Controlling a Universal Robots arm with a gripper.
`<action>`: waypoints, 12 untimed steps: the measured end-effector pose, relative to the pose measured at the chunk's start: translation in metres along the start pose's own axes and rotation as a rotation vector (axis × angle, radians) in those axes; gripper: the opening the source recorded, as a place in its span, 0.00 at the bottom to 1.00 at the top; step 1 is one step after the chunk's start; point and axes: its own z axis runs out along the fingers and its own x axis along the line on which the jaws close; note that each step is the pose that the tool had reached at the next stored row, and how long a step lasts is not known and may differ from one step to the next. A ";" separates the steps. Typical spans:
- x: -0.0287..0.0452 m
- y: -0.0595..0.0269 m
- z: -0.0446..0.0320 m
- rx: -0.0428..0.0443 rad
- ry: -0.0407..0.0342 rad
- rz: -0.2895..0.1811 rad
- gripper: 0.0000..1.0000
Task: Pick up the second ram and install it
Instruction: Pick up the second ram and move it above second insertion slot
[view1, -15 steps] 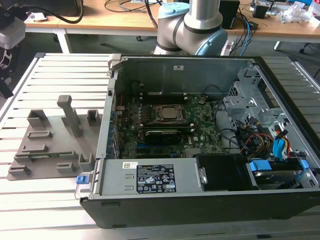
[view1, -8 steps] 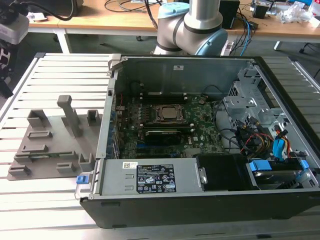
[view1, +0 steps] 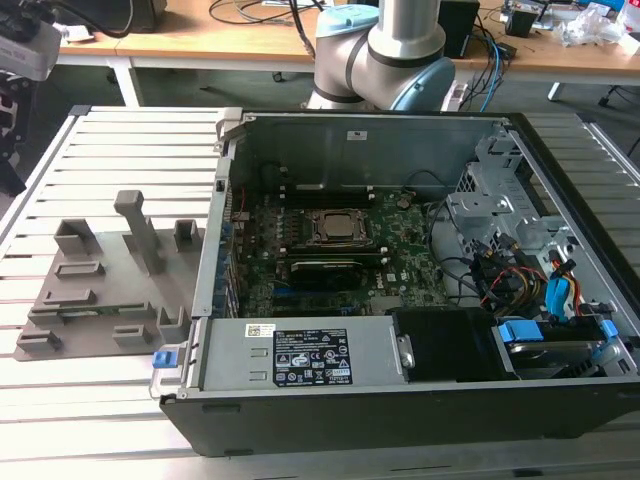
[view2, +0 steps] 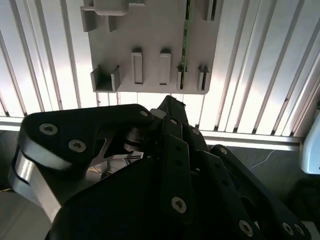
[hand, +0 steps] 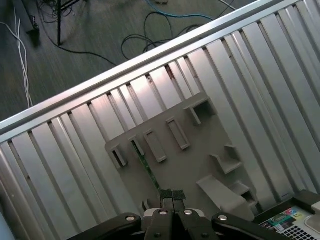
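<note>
The second ram (hand: 145, 163) is a thin green stick standing on edge in a slot of the grey holder plate (hand: 192, 162). It also appears edge-on in the second wrist view (view2: 185, 35), on that same plate (view2: 150, 30). My gripper (hand: 172, 193) hangs well above the plate, short of the stick's near end. Its two dark pads (hand: 166, 194) are pressed together with nothing between them. In the second wrist view the gripper's black linkage (view2: 170, 106) points toward the plate's near edge. The holder plate (view1: 100, 290) lies on the slatted table at the exterior view's left.
An open computer case (view1: 400, 350) lies at the exterior view's right of the plate, its motherboard and CPU socket (view1: 338, 228) exposed. Upright grey posts (view1: 140, 225) rise from the plate. The arm's base (view1: 380, 50) stands behind the case. Cables lie on the floor (hand: 165, 25) beyond the table edge.
</note>
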 end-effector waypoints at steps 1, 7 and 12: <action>0.0000 0.0000 0.0000 -0.0003 0.0004 -0.014 0.11; -0.0001 0.0000 0.0000 -0.0006 0.0045 -0.072 0.11; -0.0001 0.0000 0.0000 -0.0005 0.0075 -0.106 0.11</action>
